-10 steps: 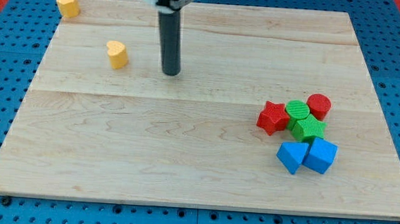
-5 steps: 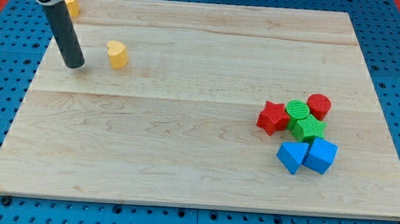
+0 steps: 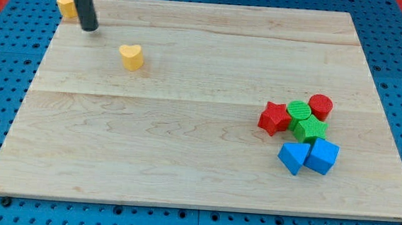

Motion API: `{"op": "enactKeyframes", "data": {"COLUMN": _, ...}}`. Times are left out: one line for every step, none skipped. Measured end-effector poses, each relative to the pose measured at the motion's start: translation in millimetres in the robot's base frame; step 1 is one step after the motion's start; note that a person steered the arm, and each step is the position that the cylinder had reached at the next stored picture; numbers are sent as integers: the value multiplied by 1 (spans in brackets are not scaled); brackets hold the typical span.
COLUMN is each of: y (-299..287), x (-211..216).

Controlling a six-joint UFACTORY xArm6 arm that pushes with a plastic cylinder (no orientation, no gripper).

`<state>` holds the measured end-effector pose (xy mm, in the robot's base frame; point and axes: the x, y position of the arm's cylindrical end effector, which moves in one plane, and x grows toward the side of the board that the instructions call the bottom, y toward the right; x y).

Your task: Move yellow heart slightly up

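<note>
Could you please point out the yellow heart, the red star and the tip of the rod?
yellow heart [image 3: 131, 56], camera view, top face.
red star [image 3: 274, 118], camera view, centre.
my tip [image 3: 89, 28], camera view, rod's lower end.

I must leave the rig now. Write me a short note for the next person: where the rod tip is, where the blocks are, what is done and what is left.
Tip: my tip is near the board's top left corner, up and to the view's left of the yellow heart, not touching it.
Blocks: another yellow block sits just left of the rod. The rest are clustered at the view's right.
Done: whether the heart was pushed up cannot be told from this view.
Left: probably bring the tip below the heart and nudge it slightly toward the view's top.
</note>
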<state>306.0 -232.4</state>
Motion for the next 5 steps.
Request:
{"op": "enactKeyframes", "data": {"y": -3, "x": 61}}
{"op": "enactKeyframes", "data": {"y": 44, "x": 78}}
{"op": "enactKeyframes", "data": {"y": 93, "x": 75}}
{"op": "enactKeyframes", "data": {"y": 108, "x": 38}}
{"op": "enactKeyframes", "data": {"y": 161, "x": 13}}
